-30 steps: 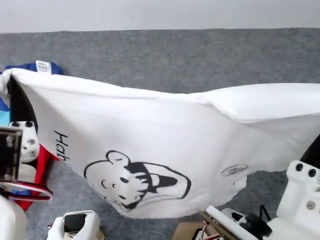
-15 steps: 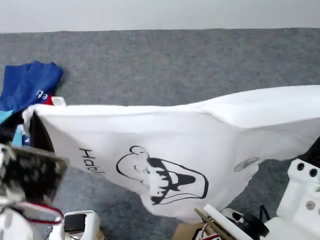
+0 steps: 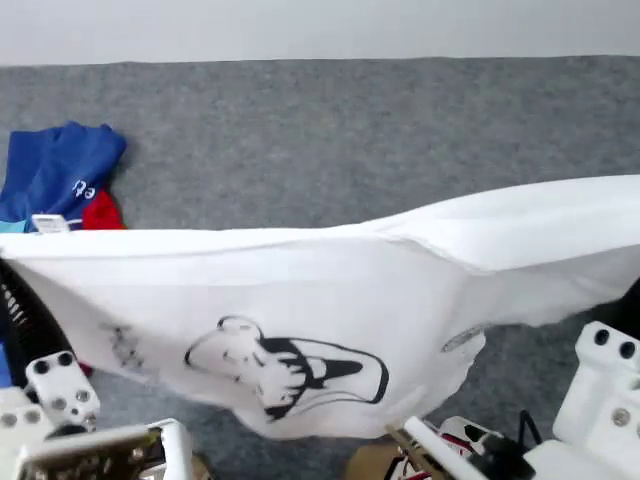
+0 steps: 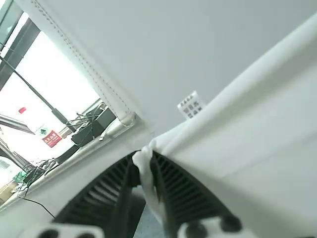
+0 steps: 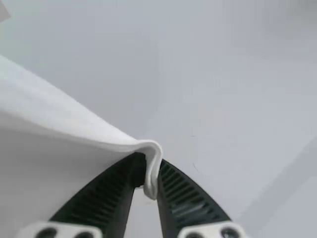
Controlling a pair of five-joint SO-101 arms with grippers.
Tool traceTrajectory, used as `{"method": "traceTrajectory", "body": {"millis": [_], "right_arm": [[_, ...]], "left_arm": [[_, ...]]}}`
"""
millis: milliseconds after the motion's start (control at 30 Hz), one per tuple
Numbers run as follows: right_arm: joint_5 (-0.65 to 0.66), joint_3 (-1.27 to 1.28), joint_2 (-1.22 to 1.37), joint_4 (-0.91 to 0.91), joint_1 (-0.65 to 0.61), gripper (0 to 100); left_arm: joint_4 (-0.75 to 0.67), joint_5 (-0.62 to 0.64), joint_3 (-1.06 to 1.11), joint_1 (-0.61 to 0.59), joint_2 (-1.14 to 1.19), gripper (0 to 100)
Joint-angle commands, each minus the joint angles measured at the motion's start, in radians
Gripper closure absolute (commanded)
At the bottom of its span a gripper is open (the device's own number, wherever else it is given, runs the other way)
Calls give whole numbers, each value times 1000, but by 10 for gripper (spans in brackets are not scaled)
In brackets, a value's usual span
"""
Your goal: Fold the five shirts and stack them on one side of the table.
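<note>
Nearest the viewer, the two arms stand at the front of the surface: the left arm at one corner, the right arm at the other. The left arm's fingers are clenched on a bunched fold of the white shirt, close to its small label. The right arm's fingers are pinched tight on another folded edge. The shirt hangs spread between them above the grey surface, cartoon print showing. Beyond the left arm, a blue shirt and a red shirt lie crumpled together.
</note>
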Motion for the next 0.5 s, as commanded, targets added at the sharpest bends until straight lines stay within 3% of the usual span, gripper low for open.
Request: {"method": "traceTrajectory", "body": {"millis": [0, 467], "right_arm": [[12, 3, -5, -76, 18, 987], [11, 52, -15, -140, 18, 987]], "left_arm": [[-28, -8, 8, -20, -3, 997], [-83, -6, 113, -18, -3, 997]]}}
